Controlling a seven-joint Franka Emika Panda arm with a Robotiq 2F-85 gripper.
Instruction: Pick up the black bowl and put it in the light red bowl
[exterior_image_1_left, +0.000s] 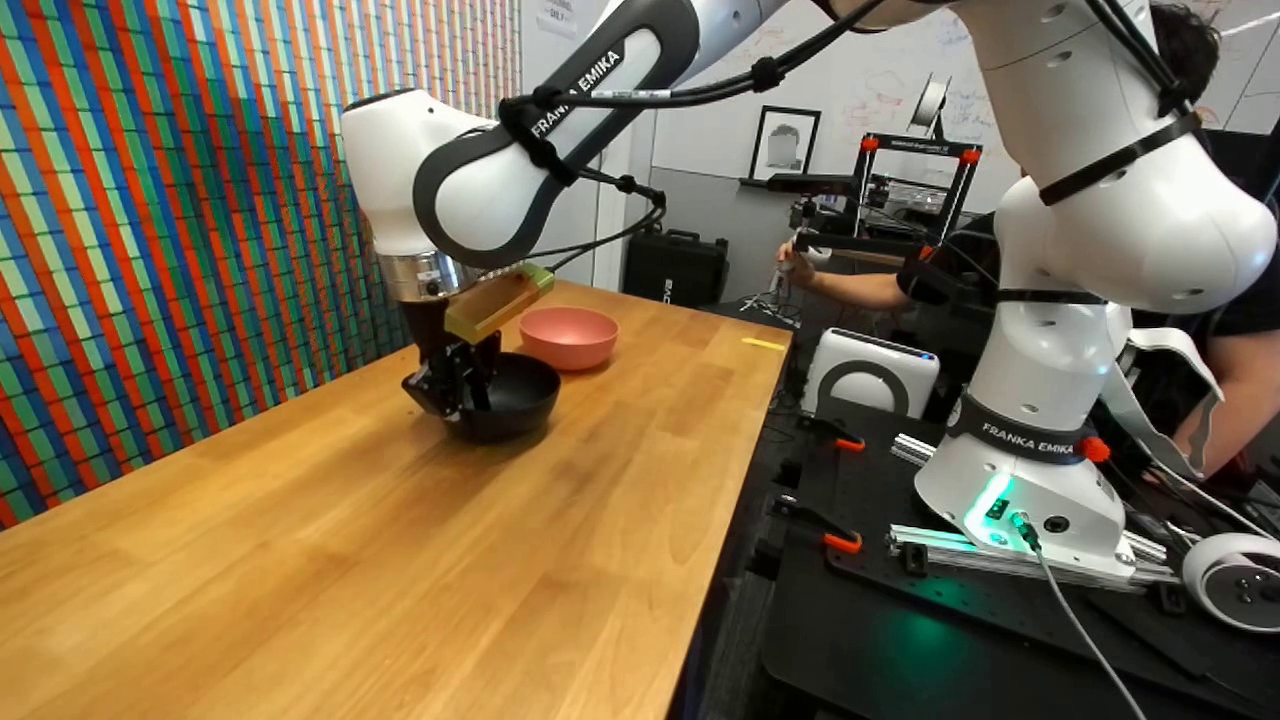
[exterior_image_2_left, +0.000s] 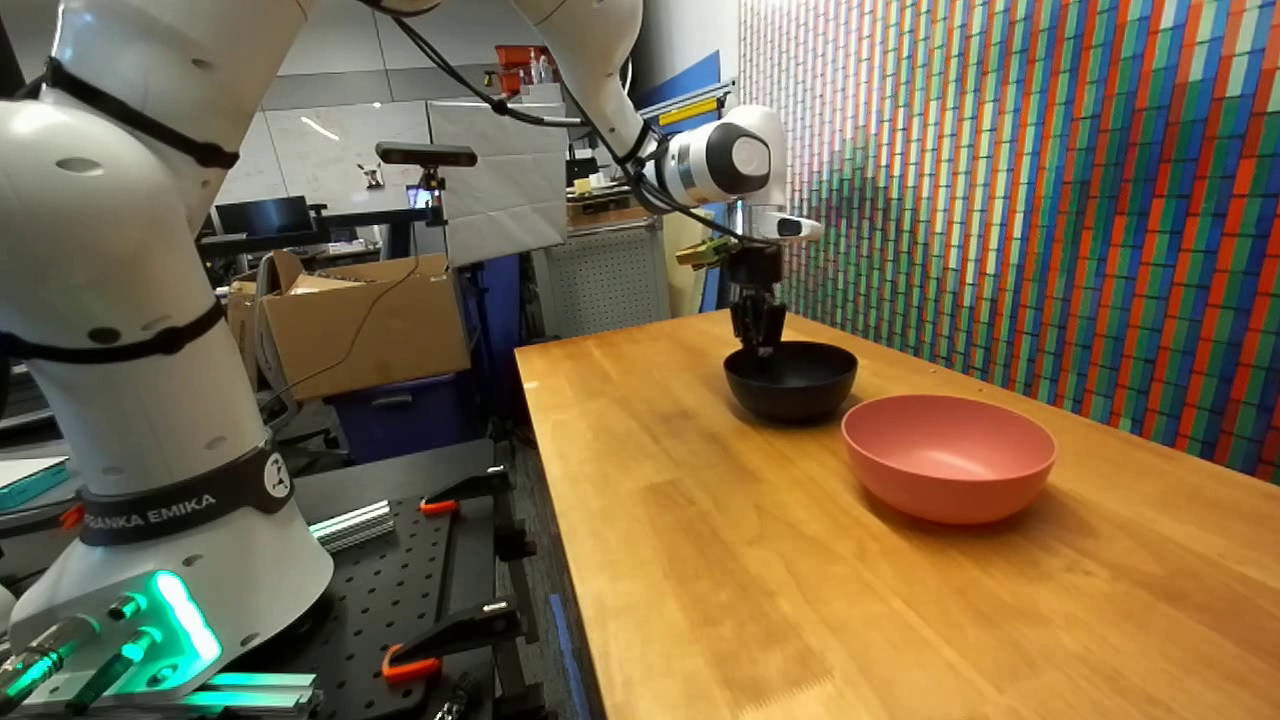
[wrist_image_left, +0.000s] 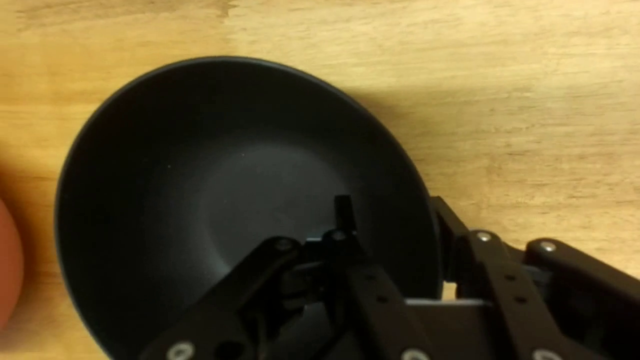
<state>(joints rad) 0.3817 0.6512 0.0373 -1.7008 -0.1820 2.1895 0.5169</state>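
Observation:
The black bowl (exterior_image_1_left: 522, 402) stands upright on the wooden table in both exterior views (exterior_image_2_left: 800, 390). It fills much of the wrist view (wrist_image_left: 210, 120). The light red bowl (exterior_image_1_left: 570, 340) stands upright close beside it (exterior_image_2_left: 950, 470), and only its edge (wrist_image_left: 7, 265) shows at the left of the wrist view. My gripper (wrist_image_left: 392, 220) is pointed down at the black bowl's rim. One finger is inside the bowl and the other is outside it. The fingers are apart, with a gap between the inner finger and the bowl wall. The gripper (exterior_image_1_left: 468, 400) also shows in both exterior views (exterior_image_2_left: 760, 335).
The wooden table (exterior_image_1_left: 400, 580) carries both bowls. A coloured tiled wall (exterior_image_2_left: 1000, 200) runs along the table's far side from the robot base. A yellow strip (exterior_image_1_left: 763, 343) lies near the table edge. A person (exterior_image_1_left: 860, 285) is behind the robot.

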